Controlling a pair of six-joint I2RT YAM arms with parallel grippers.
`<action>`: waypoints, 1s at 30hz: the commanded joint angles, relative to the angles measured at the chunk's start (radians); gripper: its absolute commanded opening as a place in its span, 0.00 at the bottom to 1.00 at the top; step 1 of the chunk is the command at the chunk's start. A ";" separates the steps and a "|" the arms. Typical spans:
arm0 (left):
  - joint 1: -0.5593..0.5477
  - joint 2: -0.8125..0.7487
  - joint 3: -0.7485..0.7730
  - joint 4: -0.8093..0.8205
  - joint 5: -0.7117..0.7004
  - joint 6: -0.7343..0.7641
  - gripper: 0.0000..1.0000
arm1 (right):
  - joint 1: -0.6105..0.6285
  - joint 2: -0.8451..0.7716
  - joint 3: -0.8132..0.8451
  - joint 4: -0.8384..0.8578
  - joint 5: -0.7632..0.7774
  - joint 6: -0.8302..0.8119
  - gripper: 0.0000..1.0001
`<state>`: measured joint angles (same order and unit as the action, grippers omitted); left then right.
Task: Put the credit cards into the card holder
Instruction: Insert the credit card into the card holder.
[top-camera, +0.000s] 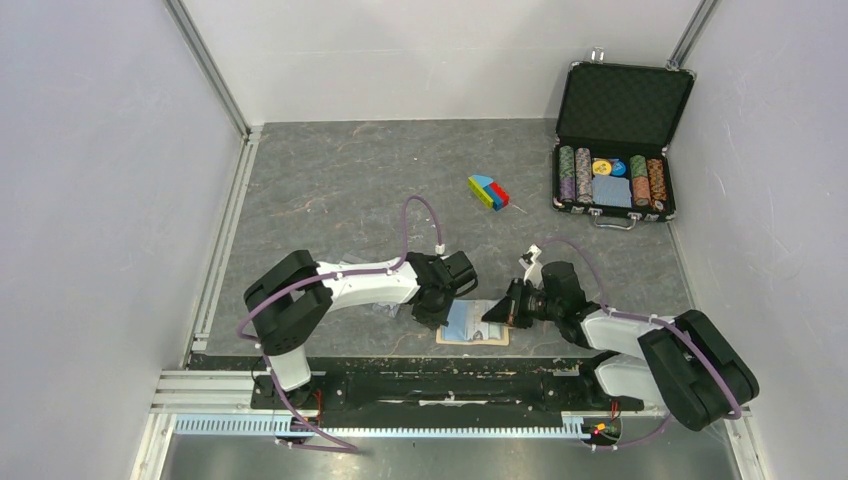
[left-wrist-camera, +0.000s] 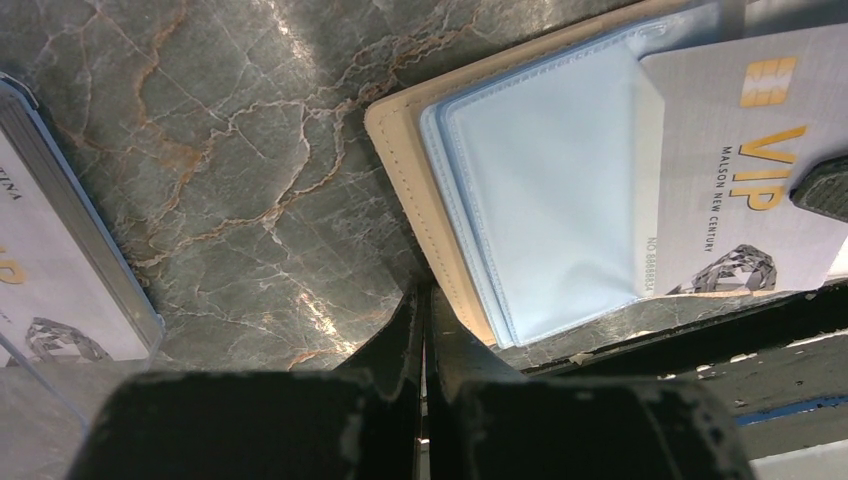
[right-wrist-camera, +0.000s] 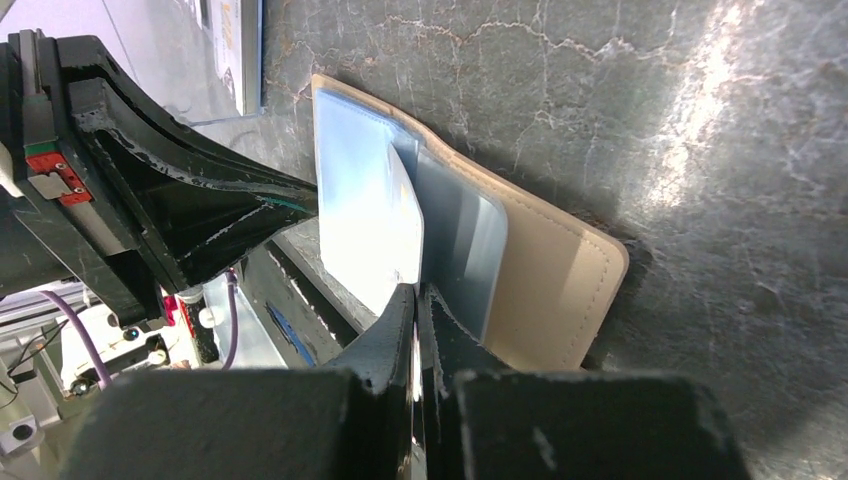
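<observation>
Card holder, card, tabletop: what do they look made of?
card holder: tan leather or faux leather, matte, with a stitched edge. Its pockets look like clear bluish plastic film. card: probably plastic, glossy, printed, with a gold chip mark. tabletop: grey veined marble look, shiny; stone or laminate, cannot tell.

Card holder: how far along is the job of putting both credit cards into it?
Done: the card holder lies open. In hand: the right fingers pinch one credit card at a pocket, not fully in. Left to do: the second card lies in the clear plastic case beside it.
</observation>
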<state>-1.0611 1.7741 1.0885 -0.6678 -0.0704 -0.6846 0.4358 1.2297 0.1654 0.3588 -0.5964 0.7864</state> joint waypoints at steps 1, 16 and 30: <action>-0.030 0.073 -0.018 0.071 0.021 -0.019 0.02 | 0.028 0.005 -0.037 0.056 0.027 0.027 0.00; -0.037 0.074 -0.010 0.072 0.029 -0.030 0.02 | 0.130 0.084 -0.029 0.221 0.113 0.131 0.00; -0.039 0.076 -0.001 0.070 0.029 -0.036 0.02 | 0.220 0.051 -0.001 0.114 0.196 0.114 0.18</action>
<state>-1.0695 1.7855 1.1042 -0.6830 -0.0795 -0.6846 0.6403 1.3285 0.1509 0.5724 -0.4446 0.9443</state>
